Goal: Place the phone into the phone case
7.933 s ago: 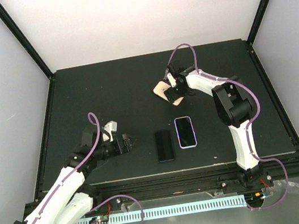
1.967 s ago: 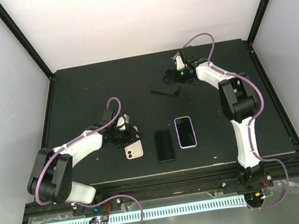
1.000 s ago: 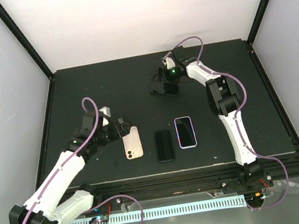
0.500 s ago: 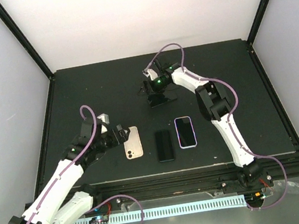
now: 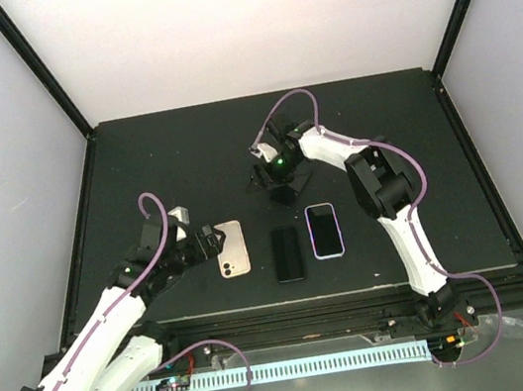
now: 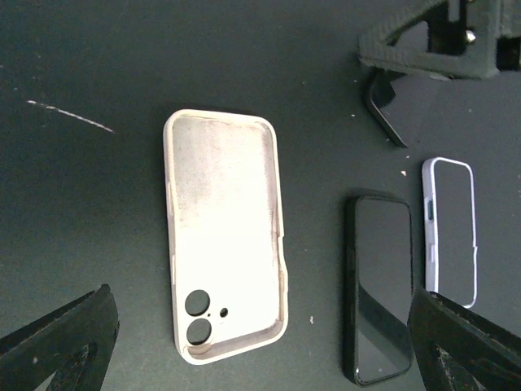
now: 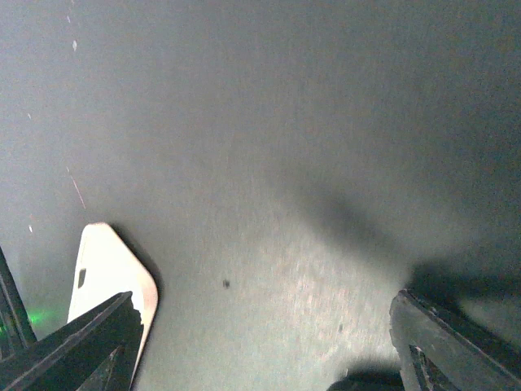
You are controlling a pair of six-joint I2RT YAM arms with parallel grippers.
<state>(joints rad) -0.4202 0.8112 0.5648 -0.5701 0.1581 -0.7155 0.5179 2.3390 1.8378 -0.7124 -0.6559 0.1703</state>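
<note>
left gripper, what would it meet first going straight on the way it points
Probably the cream silicone phone case, lying open side up just ahead of the open left gripper, though depth is unclear.

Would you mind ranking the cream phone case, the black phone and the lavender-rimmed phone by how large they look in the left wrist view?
1. cream phone case, clearly largest
2. black phone
3. lavender-rimmed phone, smallest here; it seems to lie farthest from the camera, so its true size is unsure.
</note>
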